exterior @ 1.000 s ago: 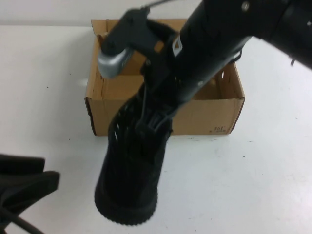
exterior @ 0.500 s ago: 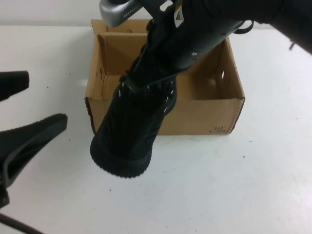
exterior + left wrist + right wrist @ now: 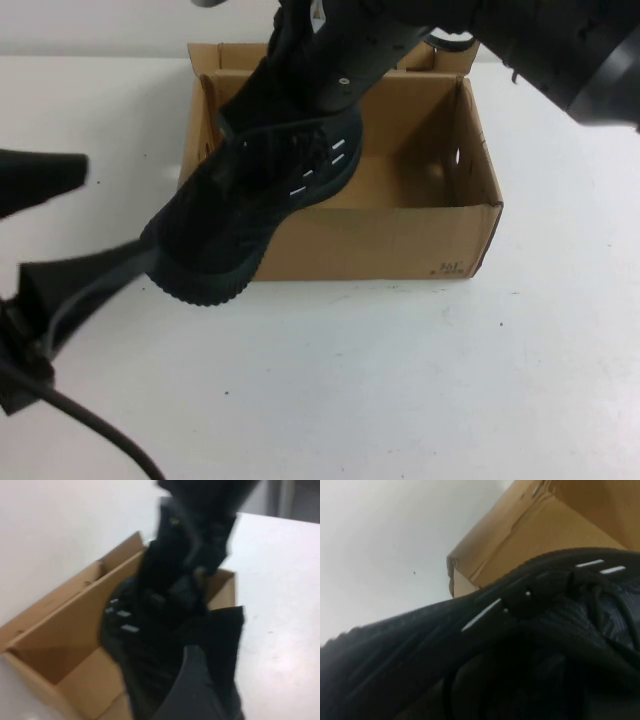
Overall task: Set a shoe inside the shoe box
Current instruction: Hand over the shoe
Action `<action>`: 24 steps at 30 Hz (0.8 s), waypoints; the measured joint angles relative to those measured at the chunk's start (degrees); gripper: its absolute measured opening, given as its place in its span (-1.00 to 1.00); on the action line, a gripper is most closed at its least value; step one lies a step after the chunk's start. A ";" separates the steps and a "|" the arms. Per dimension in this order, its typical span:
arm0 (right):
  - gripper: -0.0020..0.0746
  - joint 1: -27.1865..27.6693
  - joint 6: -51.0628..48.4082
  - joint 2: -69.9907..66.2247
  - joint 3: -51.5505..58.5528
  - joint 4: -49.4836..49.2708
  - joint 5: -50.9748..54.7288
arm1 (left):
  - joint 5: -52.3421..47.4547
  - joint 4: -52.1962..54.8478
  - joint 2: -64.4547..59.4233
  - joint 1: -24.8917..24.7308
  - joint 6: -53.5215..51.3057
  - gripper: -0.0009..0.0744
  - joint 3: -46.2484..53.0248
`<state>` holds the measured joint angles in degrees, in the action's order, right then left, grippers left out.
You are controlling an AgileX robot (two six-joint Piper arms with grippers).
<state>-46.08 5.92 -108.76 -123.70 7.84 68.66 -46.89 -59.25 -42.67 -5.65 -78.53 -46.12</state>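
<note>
Black shoe (image 3: 245, 215) hangs tilted over the cardboard box (image 3: 400, 245), clamped by the right gripper (image 3: 300, 65) at top centre; left gripper (image 3: 50, 225) gapes wide, lower left.

shoe (image 3: 255, 205) over shoe box's (image 3: 400, 250) left front

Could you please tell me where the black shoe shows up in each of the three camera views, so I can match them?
High view: the shoe hangs left of centre from the right gripper, toe over the shoe box's front-left corner; the open left gripper waits at far left.
Left wrist view: shoe at centre, above the box.
Right wrist view: shoe fills the lower frame.
Shared landmark: the shoe box.
</note>
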 joint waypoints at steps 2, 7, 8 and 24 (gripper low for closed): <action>-0.94 0.00 -0.14 -0.46 -0.19 0.00 -0.27 | 0.02 -0.26 -0.53 -2.11 -0.13 0.34 0.00; -0.94 0.00 -0.30 -0.81 -0.23 0.00 -0.60 | 6.03 3.00 -1.71 -8.02 0.00 0.34 0.00; -0.94 0.00 -0.30 -0.81 -0.23 0.00 -0.76 | 7.17 3.27 -2.36 -9.12 0.27 0.34 0.00; -0.94 0.00 2.53 -0.81 -0.23 -1.01 -4.10 | 29.08 7.12 -16.37 -24.17 3.65 0.34 0.00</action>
<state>-46.08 8.45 -109.57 -123.93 6.83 64.57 -17.82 -52.13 -59.04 -29.82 -74.88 -46.12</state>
